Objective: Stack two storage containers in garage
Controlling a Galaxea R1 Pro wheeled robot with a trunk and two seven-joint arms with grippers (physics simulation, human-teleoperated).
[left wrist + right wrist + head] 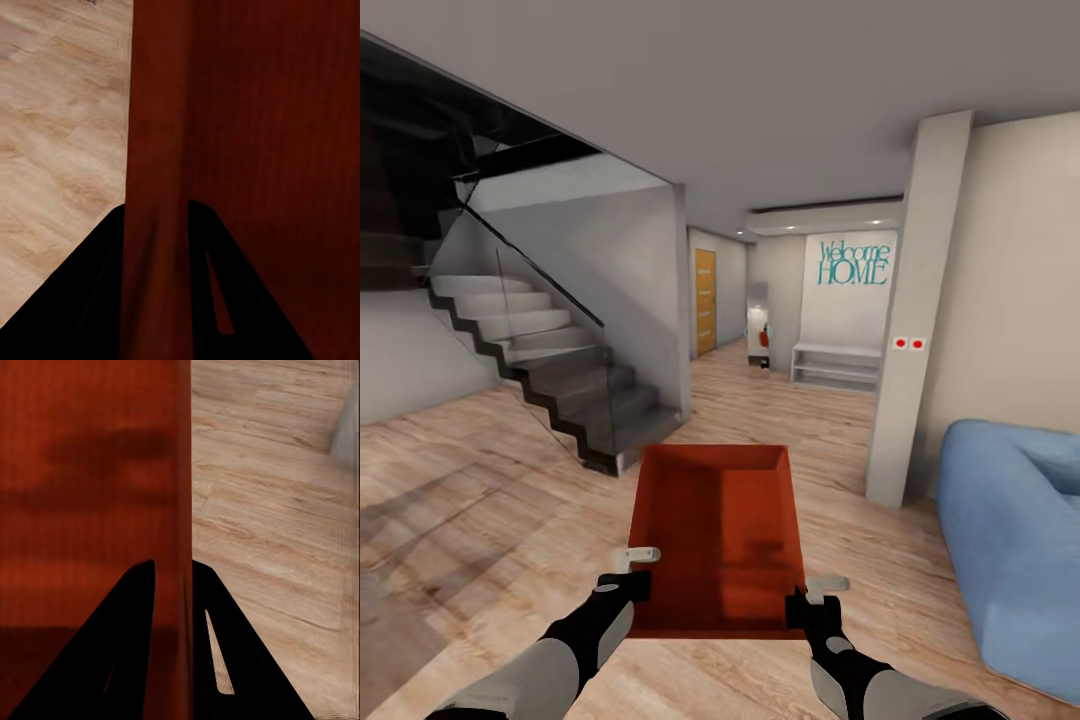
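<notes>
One orange-red storage container (720, 530) hangs level in front of me above the light wood-plank floor (480, 500) of the living room. My left gripper (632, 583) is shut on its left wall near the near corner. My right gripper (798, 605) is shut on its right wall. In the left wrist view the container wall (157, 150) runs between the dark fingers of the left gripper (157, 214). The right wrist view has the container wall (184, 472) pinched in the right gripper (174, 566). The box is empty inside. The other container and the garage are out of view.
A dark staircase with a glass side (560, 380) rises at the left. A pale pillar (910, 320) and a blue sofa (1010, 540) stand at the right. Between them a hallway leads ahead to a white low shelf (837, 365) and an orange door (705, 300).
</notes>
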